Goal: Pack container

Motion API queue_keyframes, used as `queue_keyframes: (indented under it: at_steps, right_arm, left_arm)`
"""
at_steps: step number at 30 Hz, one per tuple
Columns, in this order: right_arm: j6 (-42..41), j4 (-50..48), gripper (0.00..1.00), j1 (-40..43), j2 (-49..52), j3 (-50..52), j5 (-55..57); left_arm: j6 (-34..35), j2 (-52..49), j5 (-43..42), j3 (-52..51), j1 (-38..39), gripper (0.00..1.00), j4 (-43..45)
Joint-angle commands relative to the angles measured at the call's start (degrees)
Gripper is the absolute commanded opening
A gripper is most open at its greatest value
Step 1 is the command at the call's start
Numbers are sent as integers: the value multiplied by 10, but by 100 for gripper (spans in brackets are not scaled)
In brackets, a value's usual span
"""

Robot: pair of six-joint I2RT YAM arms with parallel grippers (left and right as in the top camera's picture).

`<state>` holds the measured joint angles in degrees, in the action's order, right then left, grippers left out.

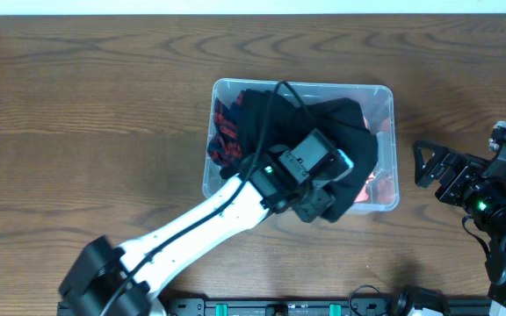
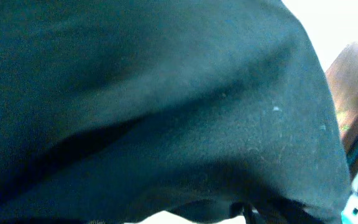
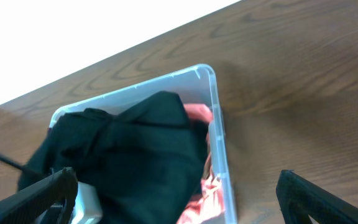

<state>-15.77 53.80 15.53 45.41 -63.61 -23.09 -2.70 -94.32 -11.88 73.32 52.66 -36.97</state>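
Our left hand [image 1: 325, 200] sits on the black fabric garment [image 1: 332, 127] inside the clear rectangular plastic container [image 1: 392, 140] at frame centre, and we cannot tell its grip. Our right hand [image 1: 420, 165] hangs wide open. Packing looks nearly done.

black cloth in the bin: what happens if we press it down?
Probably floppy: the black cloth shows soft folds and sags over the pinkish-red fabric beneath. Pressed, it would likely bunch and bulge elsewhere, since it is heaped up towards the container rim. It looks light, and the matte weave should not slip much.
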Motion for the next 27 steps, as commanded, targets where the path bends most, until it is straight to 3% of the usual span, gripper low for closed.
queue_keyframes:
  at_steps: [1,8,12,17,21,27]
  right_arm:
    - [-1,0,99,6,-1,-4,2]
    - [0,0,99,6,-1,-4,2]
    - [-1,0,99,6,-1,-5,2]
    - [-1,0,99,6,-1,-5,2]
    - [0,0,99,6,-1,-4,2]
    - [-1,0,99,6,-1,-5,2]
  left_arm:
    - [31,-71,31,-4,-2,56,33]
    - [95,-120,82,-3,-8,53,45]
    - [112,-63,115,10,-10,53,-10]
    - [111,19,121,10,-10,54,-3]
    - [104,61,166,10,-10,54,27]
    - [88,36,166,9,-26,54,119]
